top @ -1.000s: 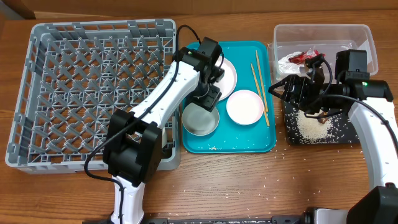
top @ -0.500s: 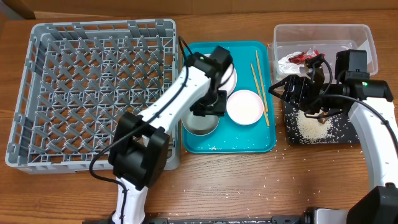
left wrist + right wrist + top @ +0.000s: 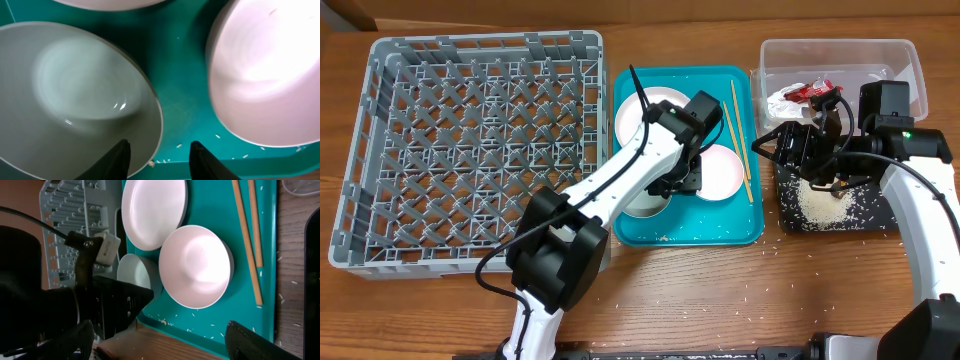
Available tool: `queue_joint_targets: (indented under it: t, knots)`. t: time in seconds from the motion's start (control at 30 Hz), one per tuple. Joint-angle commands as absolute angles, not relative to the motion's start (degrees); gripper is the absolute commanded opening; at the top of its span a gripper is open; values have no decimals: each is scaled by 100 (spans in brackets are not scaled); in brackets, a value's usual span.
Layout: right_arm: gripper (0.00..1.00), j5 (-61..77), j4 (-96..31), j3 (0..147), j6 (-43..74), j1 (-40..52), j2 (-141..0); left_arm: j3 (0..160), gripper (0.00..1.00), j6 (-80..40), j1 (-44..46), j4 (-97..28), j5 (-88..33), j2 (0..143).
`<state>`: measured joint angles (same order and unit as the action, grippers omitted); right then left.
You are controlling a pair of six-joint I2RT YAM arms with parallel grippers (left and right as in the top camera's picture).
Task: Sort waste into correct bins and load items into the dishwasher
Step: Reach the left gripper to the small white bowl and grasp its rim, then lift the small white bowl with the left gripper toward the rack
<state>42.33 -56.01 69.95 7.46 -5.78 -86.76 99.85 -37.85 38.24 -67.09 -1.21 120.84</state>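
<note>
On the teal tray lie a white plate, a white bowl, a greyer bowl and wooden chopsticks. My left gripper is part shut and low over the tray, one finger over the left bowl, the other outside its rim, beside the right bowl. My right gripper is open and empty, hovering at the black tray of rice. The wrapper and white scrap lie in the clear tub. The cup is out of view.
The grey dish rack fills the left of the table. Loose rice grains dot the wood in front and the tray floor. A tiny tan crumb lies by the tray's lip.
My left arm has swung right across the teal tray, from the plate to between the two bowls. The right arm has not moved.
</note>
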Motion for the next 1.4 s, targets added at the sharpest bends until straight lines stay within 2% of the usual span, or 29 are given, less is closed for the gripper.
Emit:
queue_joint_targets:
  t: [0.0, 0.1, 0.3, 0.37, 0.43, 0.77, 0.9, 1.0, 1.23, 1.37]
  knots:
    - [85, 4200, -5592, 7019, 701, -550, -8702, 9891, 40, -3944, 3837, -6698, 45, 12151]
    - [85, 4200, -5590, 7019, 701, -550, -8702, 9891, 40, -3752, 3839, -6696, 198, 12151]
    - [85, 4198, -5599, 7019, 698, -550, -8702, 9894, 61, -3371, 3618, -6626, 576, 12149]
    - [85, 4198, -5592, 7019, 698, -550, -8702, 9894, 75, -2926, 3496, -6523, 567, 12149]
    - [85, 4200, -5586, 7019, 698, -550, -8702, 9894, 77, -2423, 3347, -6462, 534, 12149]
    - [85, 4200, -5583, 7019, 698, -548, -8702, 9870, 75, -351, 2622, -6296, 414, 12151]
    - [86, 4198, -5590, 7019, 701, -550, -8702, 9859, 65, 469, 2530, -6300, 19, 12151]
    - [85, 4198, -5590, 7019, 701, -550, -8702, 9835, 59, 521, 2536, -6294, -158, 12151]
    - [85, 4198, -5590, 7019, 701, -550, -8702, 9502, 56, 539, 2563, -6149, -193, 12151]
    - [85, 4195, -5592, 7019, 698, -550, -8702, 9288, 47, 567, 2563, -6069, -174, 12151]
